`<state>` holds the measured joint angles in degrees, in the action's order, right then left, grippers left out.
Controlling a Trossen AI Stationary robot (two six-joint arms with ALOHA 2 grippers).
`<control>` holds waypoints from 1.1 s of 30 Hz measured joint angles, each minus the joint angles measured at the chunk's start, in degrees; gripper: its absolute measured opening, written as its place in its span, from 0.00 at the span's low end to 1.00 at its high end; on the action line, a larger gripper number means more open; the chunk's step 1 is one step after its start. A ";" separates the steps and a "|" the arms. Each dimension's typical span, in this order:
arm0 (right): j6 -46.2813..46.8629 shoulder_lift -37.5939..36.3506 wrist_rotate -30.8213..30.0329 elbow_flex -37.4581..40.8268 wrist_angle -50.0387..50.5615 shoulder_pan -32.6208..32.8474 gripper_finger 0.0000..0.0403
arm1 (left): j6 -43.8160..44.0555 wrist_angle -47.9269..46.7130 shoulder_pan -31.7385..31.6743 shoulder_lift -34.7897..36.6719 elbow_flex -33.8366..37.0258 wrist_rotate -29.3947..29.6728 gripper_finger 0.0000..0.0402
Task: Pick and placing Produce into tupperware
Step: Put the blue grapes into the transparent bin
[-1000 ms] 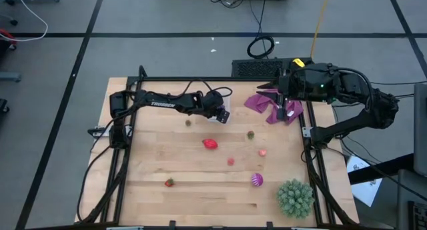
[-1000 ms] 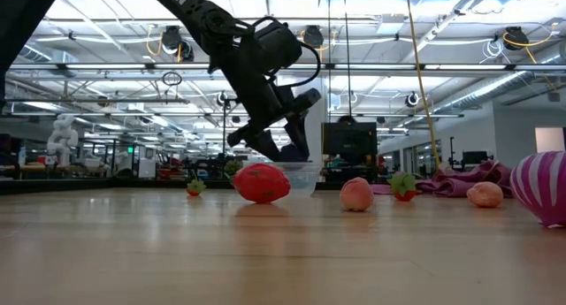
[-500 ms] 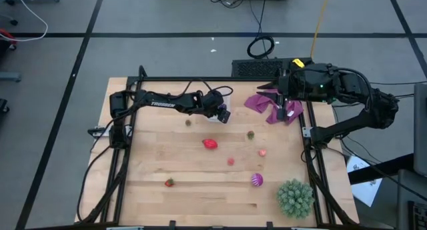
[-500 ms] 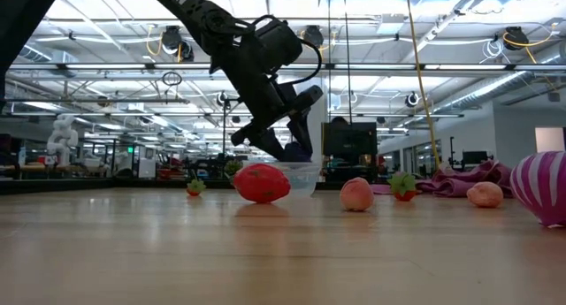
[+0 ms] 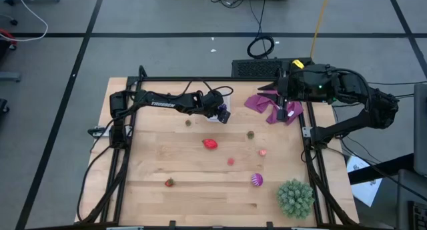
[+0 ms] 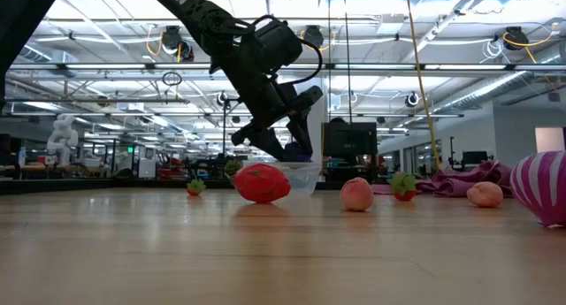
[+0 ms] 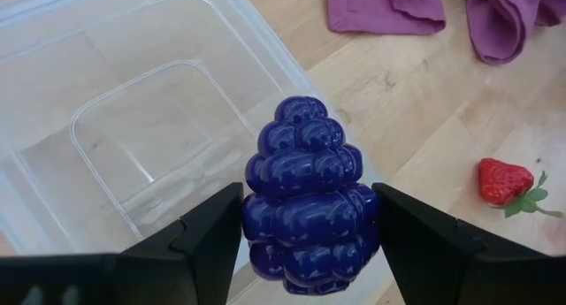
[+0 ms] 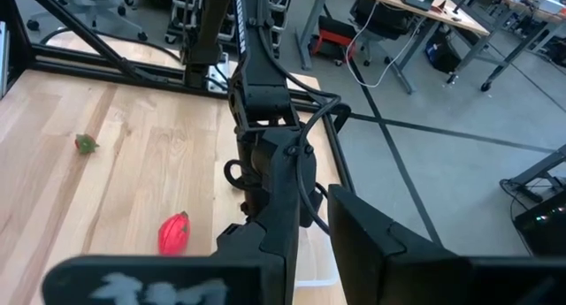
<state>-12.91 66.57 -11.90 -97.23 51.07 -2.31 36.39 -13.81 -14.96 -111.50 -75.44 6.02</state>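
Observation:
My left gripper is shut on a blue-purple toy grape bunch and hangs over the clear tupperware at the table's far middle. In the low view the tupperware stands behind a red piece. Other produce lies loose on the wood: a red piece, a small red one, a pink one, a brownish one, a strawberry and a striped magenta ball. My right gripper waits open over the purple cloth at the far right. My left gripper pinches the grape bunch by the two sides of its wide end between its two fingers. The fingers slant down from the table's left. The bunch is lifted clear, its narrow tip pointing away from the gripper, above the tupperware's near rim.
A large green spiky ball stands at the near right corner. A small olive piece lies left of the tupperware. A strawberry lies on the wood near the cloth. Bare wood lies at the near left.

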 joint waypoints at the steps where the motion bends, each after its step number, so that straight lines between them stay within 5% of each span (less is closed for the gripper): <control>1: 0.00 0.00 0.00 0.00 0.17 0.00 0.14 | -0.05 0.03 0.00 0.00 0.00 0.00 0.60; 21: -0.02 0.00 0.01 0.00 0.68 0.00 0.14 | -2.02 0.27 1.17 0.00 0.00 9.37 0.60; 33: 0.00 0.00 0.00 0.00 0.68 0.00 0.14 | -1.36 -0.57 1.22 0.00 0.00 5.67 0.60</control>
<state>-12.91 66.57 -11.90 -97.23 51.75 -2.31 35.03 -14.38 -13.74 -111.50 -75.44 11.69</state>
